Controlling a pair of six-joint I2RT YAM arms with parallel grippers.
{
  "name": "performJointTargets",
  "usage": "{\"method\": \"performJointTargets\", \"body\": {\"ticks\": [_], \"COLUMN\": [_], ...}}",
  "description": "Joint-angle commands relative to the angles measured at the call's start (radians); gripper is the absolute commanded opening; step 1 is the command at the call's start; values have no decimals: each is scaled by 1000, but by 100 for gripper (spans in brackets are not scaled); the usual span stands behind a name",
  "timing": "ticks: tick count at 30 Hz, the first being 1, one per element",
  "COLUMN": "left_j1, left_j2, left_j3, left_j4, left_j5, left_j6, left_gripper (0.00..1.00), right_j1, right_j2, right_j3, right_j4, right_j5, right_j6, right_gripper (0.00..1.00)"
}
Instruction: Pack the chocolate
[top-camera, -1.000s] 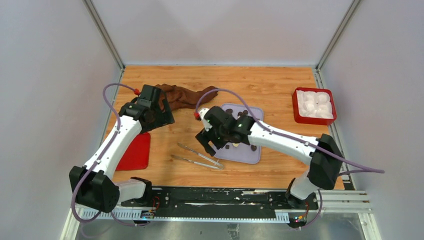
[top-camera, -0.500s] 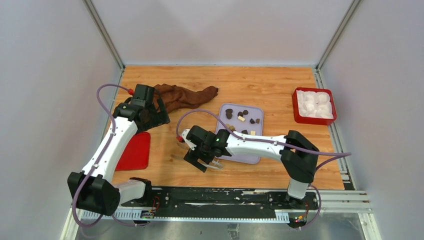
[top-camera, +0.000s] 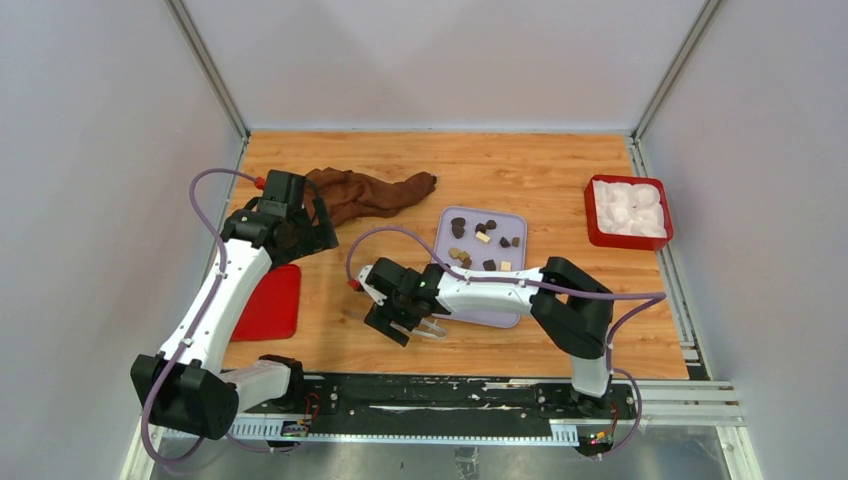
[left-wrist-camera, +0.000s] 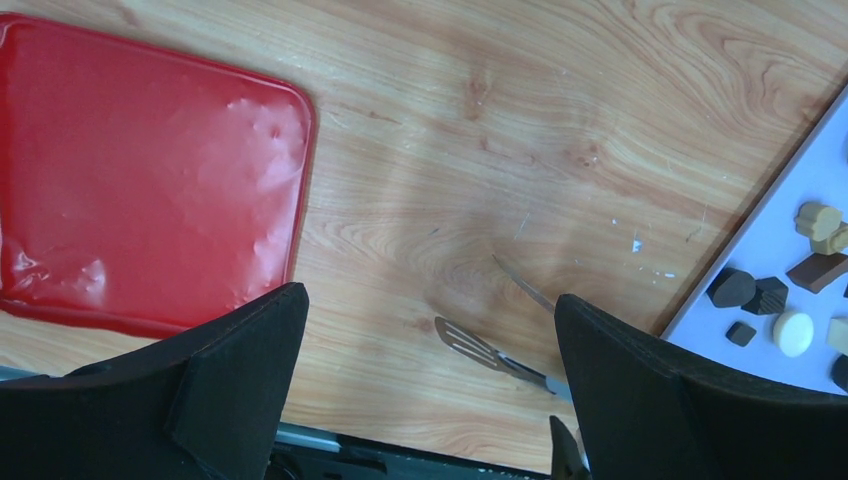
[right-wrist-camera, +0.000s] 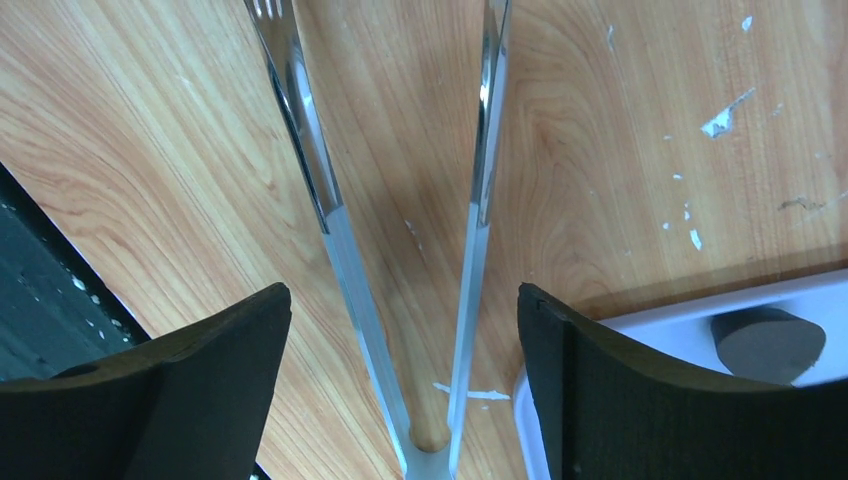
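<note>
Seen from overhead, the chocolate pieces (top-camera: 484, 237), dark, tan and cream, lie scattered on the lavender tray (top-camera: 512, 222), right of centre on the surface (top-camera: 560, 170). Metal tongs (top-camera: 432, 327) lie off the tray's 8 o'clock corner. The right tool (top-camera: 400, 318) hangs low over them, spread wide and holding nothing. My guess is it wants the tongs because the pieces are too small for its own fingers. The left tool (top-camera: 300, 225) waits at 10 o'clock by a brown cloth (top-camera: 370, 192), equally wide and empty. A flat red lid (top-camera: 270, 300) lies at its 6 o'clock, and a red box (top-camera: 628, 240) of white pieces sits at 2 o'clock.

The left wrist camera looks down past its splayed tool (left-wrist-camera: 428, 300). The lid (left-wrist-camera: 150, 180) is at 10 o'clock, a tong tip (left-wrist-camera: 470, 345) at 5, and the tray (left-wrist-camera: 780, 235) with its chocolates (left-wrist-camera: 795, 333) at 3.

In the right wrist camera the tongs (right-wrist-camera: 330, 230) run from 12 o'clock to their hinge at 6, between the parted halves of the tool (right-wrist-camera: 402, 295). From there, closing should pinch both arms. I can't tell whether anything touches. A tray corner (right-wrist-camera: 650, 330) with a dark chocolate (right-wrist-camera: 765, 340) shows at 4.
</note>
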Motion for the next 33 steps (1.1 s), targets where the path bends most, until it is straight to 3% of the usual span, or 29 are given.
{"method": "performJointTargets", "body": {"ticks": [1, 6, 15, 26, 33], "left_j1": [4, 4, 4, 4, 4], "left_j2": [-18, -10, -11, -7, 6], "left_j3": [12, 13, 14, 37, 43], "left_j4": [-16, -16, -16, -13, -11], "left_j5": [-4, -4, -34, -65, -59], "left_j6": [27, 29, 38, 48, 51], "left_gripper": [100, 100, 100, 100, 100], "right_j1": [7, 7, 9, 22, 22], "right_j2": [32, 58, 70, 98, 110], "right_j3": [27, 46, 38, 27, 37], "right_j4": [22, 15, 27, 37, 32], "right_j5": [-40, -41, -3, 53, 46], "right_j6": [20, 27, 35, 22, 16], "right_gripper": [83, 70, 61, 69, 55]}}
